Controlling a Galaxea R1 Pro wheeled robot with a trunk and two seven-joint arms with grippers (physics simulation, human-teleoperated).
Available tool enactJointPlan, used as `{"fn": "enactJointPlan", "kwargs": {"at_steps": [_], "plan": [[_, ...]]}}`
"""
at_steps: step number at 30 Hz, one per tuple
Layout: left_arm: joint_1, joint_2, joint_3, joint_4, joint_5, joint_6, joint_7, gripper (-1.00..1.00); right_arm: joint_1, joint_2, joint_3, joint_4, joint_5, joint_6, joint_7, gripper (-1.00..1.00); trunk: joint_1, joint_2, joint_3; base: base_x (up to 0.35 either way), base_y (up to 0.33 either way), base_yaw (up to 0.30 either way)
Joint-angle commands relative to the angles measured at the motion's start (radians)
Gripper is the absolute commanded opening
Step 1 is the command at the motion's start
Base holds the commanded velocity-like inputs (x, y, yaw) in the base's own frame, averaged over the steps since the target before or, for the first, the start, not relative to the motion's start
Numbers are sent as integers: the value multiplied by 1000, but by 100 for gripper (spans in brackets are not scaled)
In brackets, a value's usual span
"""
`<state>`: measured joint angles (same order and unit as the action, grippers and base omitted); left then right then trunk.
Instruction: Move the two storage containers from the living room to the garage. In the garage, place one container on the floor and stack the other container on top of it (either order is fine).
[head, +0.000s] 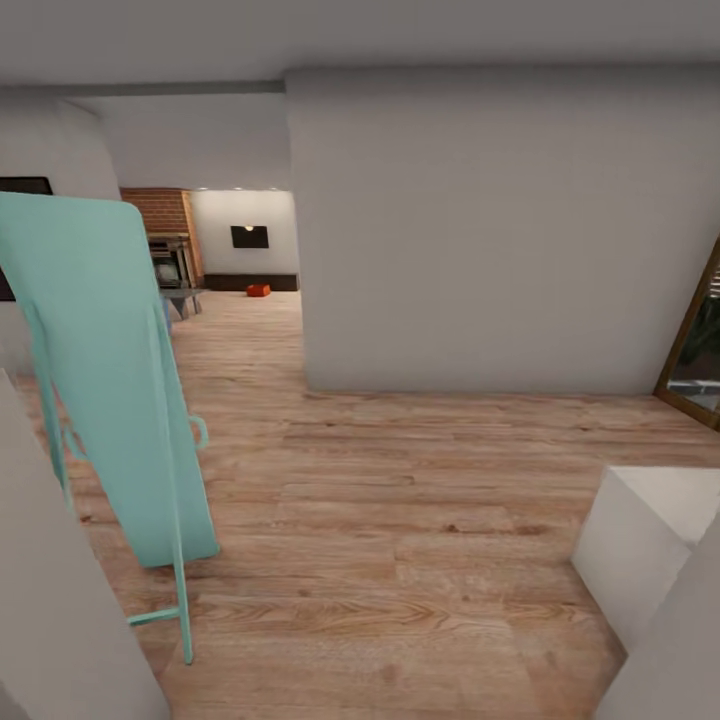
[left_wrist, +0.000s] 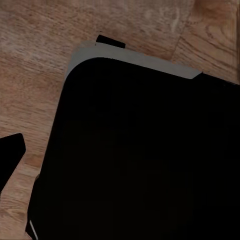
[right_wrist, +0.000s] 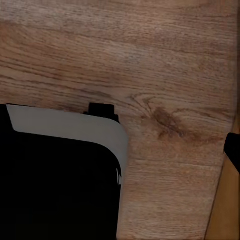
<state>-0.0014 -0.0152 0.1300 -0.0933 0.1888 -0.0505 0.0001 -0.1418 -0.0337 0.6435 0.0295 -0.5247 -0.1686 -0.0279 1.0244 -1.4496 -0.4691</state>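
Storage container is seen far ahead; tool states cannot be told, and the turquoise ironing board could be clipped.

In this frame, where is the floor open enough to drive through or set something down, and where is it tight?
Open: the wood plank floor between the turquoise ironing board and the white block, and the passage left of the white wall toward the distant orange-red container. Tight: around the ironing board's legs and beside the white block.
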Motion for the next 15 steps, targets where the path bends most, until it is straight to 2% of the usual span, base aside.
{"fn": "enactJointPlan", "kwargs": {"at_steps": [1,15], "plan": [[0,0,7,0,1,-2,0,100,-1,0,8,3,-8,-4,0,100,1,0,-1,323,0,0],[0,0,6,-1,1,-2,0,100,-1,0,9,3,-8,-5,-9,100,1,0,-1,323,0,0]]}}
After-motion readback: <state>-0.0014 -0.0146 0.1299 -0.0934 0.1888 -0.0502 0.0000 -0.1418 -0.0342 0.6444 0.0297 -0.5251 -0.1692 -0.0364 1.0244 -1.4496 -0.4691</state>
